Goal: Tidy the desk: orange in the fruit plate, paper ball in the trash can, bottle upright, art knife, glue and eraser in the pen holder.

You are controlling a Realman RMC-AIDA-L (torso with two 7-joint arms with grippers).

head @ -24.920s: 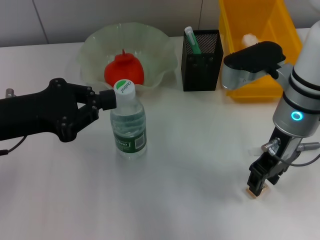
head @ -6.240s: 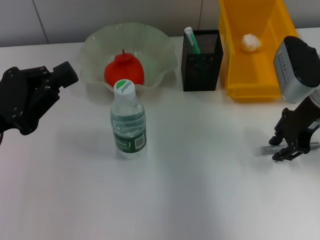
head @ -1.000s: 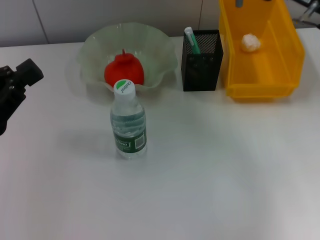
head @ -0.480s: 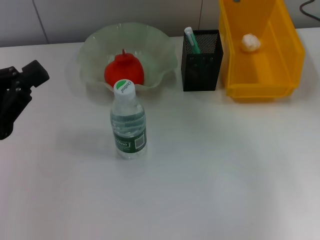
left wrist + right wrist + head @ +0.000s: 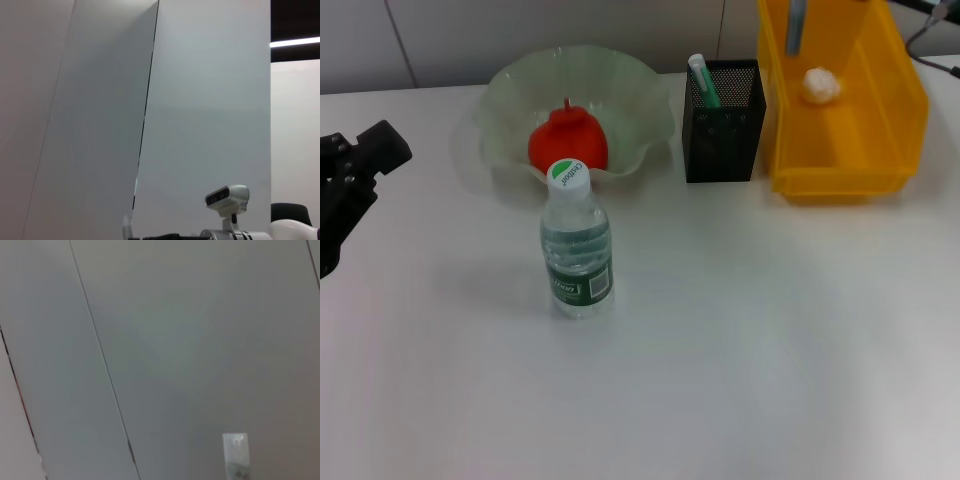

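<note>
The black left gripper (image 5: 350, 190) sits at the left edge of the white desk (image 5: 720, 340), touching nothing; it is shut. The clear plastic bottle (image 5: 576, 242) stands upright near the wavy pale-green fruit plate (image 5: 510, 90), with the red-orange round orange (image 5: 568, 140) inside.

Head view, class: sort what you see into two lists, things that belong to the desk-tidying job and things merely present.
Job things: orange in the fruit plate; paper ball in the trash can; bottle upright; pen holder; left gripper at the desk's left edge.

Merely present: white table; grey wall panels.
</note>
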